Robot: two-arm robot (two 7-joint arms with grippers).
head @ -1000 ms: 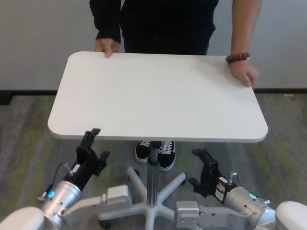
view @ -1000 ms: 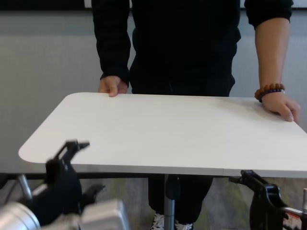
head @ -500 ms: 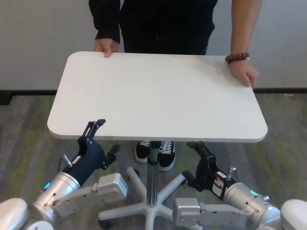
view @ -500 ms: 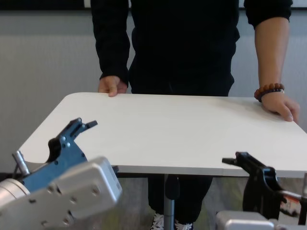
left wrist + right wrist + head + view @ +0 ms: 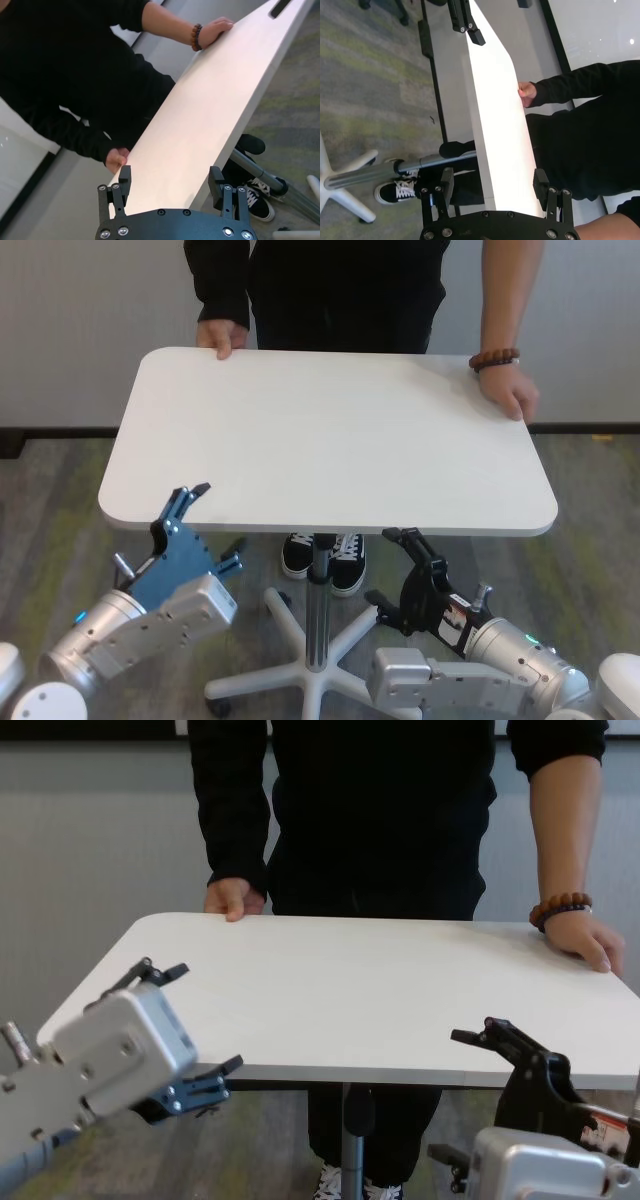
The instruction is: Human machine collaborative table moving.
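Observation:
The white table (image 5: 330,430) stands between me and the human (image 5: 340,290), who rests one hand (image 5: 222,338) on each far corner, bead bracelet (image 5: 495,360) on one wrist. My left gripper (image 5: 207,527) is open at the near left edge, one finger above the top and one below. My right gripper (image 5: 390,568) is open at the near edge right of the pole, likewise straddling it. In the left wrist view the tabletop (image 5: 210,110) runs between the left gripper's (image 5: 170,182) fingers. The right wrist view shows the tabletop (image 5: 500,115) between the right gripper's (image 5: 493,182) fingers.
The grey centre pole (image 5: 318,590) drops to a white star-shaped base (image 5: 320,665) between my arms. The human's black shoes (image 5: 325,555) stand just behind the pole. Grey-green carpet lies all around, with a pale wall behind.
Both grippers have risen and moved forward to the table's near edge. The left wrist has turned so its fingers bracket the edge. The human's hands stay put.

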